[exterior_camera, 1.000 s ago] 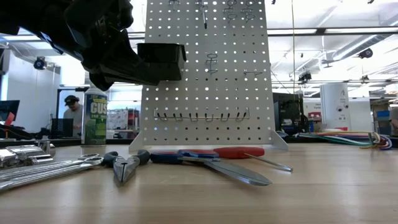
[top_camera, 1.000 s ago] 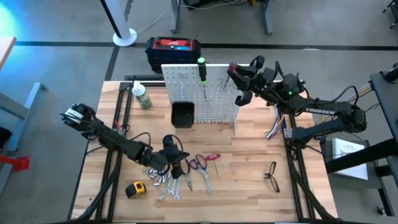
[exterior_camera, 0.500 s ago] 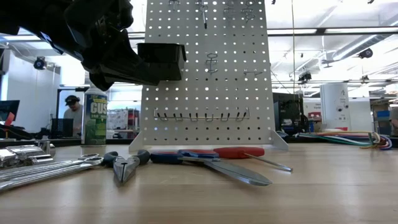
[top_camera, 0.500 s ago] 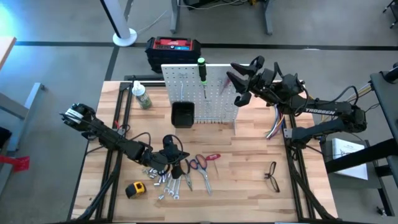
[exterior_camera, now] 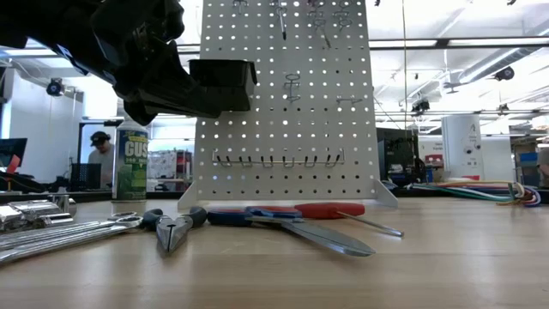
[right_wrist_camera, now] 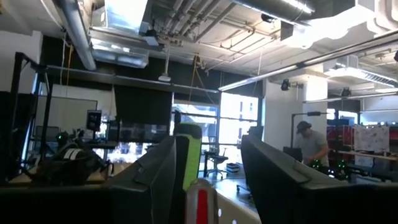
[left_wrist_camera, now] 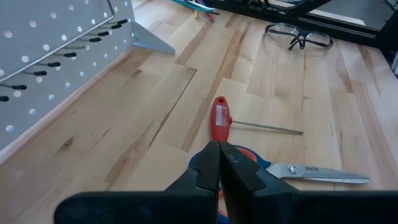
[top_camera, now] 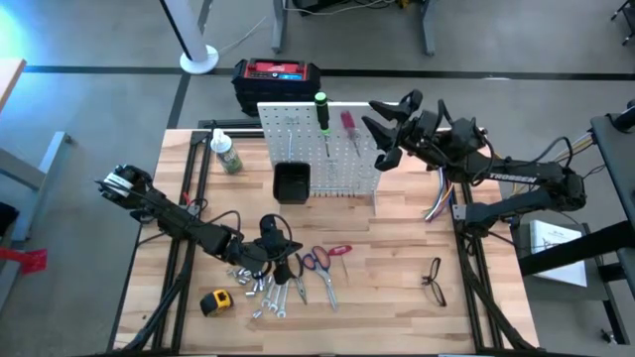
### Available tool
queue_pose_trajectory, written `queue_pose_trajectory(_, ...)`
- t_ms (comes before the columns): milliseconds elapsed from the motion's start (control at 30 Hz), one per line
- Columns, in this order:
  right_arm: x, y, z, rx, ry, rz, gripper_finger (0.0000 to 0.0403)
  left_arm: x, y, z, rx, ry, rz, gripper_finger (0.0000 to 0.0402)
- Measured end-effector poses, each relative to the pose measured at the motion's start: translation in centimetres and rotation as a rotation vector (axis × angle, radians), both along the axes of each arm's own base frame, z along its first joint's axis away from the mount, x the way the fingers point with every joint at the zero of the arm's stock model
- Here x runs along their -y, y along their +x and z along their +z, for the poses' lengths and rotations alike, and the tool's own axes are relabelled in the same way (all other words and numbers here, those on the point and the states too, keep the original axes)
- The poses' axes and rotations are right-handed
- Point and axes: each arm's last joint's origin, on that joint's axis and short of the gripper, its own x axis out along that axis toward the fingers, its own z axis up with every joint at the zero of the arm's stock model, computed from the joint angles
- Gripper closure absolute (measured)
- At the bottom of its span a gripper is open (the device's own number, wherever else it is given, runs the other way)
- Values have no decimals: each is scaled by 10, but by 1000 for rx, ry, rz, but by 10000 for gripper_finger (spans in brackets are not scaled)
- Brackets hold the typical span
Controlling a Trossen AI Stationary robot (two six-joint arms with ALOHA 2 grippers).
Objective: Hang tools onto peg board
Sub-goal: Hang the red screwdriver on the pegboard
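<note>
The white peg board (top_camera: 322,149) stands upright near the table's far edge, a black bin (top_camera: 292,182) on its front, with a green-handled screwdriver (top_camera: 322,109) and a red-handled screwdriver (top_camera: 348,124) hanging side by side near its top. Near the front edge lie the yellow tape measure (top_camera: 216,301), silver wrenches (top_camera: 260,288), pliers (top_camera: 296,270), scissors (top_camera: 319,266) and another red-handled screwdriver (left_wrist_camera: 219,118). The black-framed glasses (top_camera: 434,279) rest toward the front right corner.
</note>
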Motion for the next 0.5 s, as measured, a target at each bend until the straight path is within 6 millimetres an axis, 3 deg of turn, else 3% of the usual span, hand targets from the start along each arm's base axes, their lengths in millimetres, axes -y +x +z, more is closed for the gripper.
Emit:
queue_pose_trajectory(200, -4, -9, 1, -54, 30, 16, 255, 0, 0, 0, -2, 9, -2, 401)
queue_pose_trajectory(500, 1, 6, -12, -304, 24, -63, 271, -6, 3, 2, 20, 39, 50, 401)
